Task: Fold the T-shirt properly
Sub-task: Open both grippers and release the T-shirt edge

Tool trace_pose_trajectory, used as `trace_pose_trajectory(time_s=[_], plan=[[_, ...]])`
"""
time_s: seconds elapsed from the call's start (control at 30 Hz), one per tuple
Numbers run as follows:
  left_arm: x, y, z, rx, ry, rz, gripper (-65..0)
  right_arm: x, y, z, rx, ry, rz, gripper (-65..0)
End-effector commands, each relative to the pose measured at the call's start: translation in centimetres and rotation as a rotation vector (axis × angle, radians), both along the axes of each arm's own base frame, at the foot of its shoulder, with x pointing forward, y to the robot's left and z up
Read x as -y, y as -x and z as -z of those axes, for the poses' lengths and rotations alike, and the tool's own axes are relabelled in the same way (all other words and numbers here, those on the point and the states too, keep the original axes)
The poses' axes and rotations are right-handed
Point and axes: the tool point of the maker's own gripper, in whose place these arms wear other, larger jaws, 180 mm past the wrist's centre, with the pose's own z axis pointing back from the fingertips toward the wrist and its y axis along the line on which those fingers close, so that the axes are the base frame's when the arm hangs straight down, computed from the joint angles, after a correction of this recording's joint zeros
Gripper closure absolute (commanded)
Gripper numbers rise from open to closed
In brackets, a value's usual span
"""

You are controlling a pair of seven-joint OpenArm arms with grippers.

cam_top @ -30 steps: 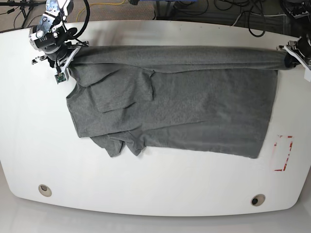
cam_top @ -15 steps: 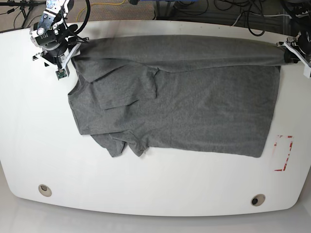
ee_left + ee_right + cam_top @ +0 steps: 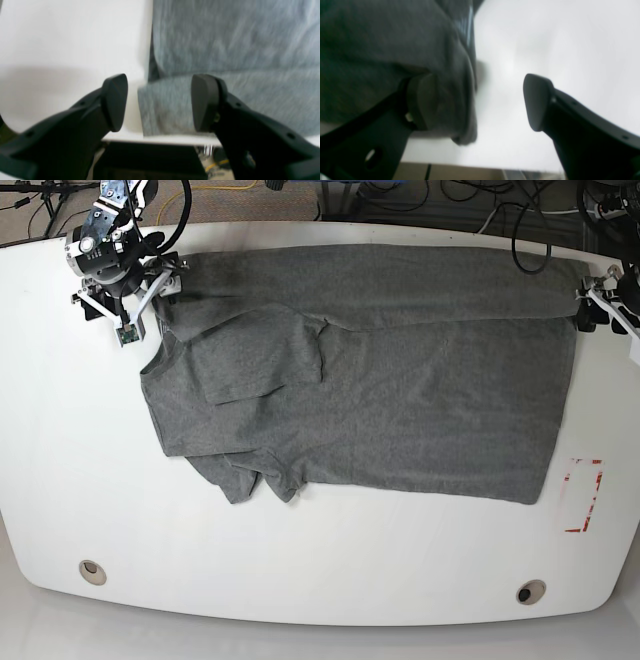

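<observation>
T-shirt [image 3: 380,390]: it lies spread on the white table [image 3: 330,560], the long axis across the table. The far edge is laid over as a fold, and it reaches almost to the far rim of the table. One sleeve is folded onto the body, and the cloth near the front-left corner is bunched.

Left tool [image 3: 158,102]: the jaws stand apart. A corner of the grey cloth lies between them, but the pads do not press it, so I judge that nothing is held.

Right tool [image 3: 480,102]: the jaws stand apart also. The cloth is draped against one finger [image 3: 420,102], and the other finger is over bare table. It is not a grip.

Step in hand: it seems to be the release after the long fold was laid down at the far side, both ends let go together.

Next move: I think both arms must lift clear without dragging the cloth. Then the bunched part near the front needs smoothing, and a new pair of corners must be taken for the next fold.
</observation>
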Motion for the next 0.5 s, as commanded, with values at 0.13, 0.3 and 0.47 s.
trace_pose_trajectory(time_s=[0.13,0.3,0.47], plan=[[0.2,-4.0,-4.3,0.162,-0.034,0.031,-37.9,-0.8,-3.3,-2.4,0.133,-0.053,-0.013,-50.3],[0.9,-7.2,-6.4,0.258,-0.027,0.045,-37.9,-0.7,-6.2,-4.0,0.202,-0.051,-0.013,-50.3],[2.2,-9.9,-7.8,0.311,-0.043,0.086,-37.9,-0.4,-9.1,-4.5,0.237,-0.057,0.0,-50.3]])
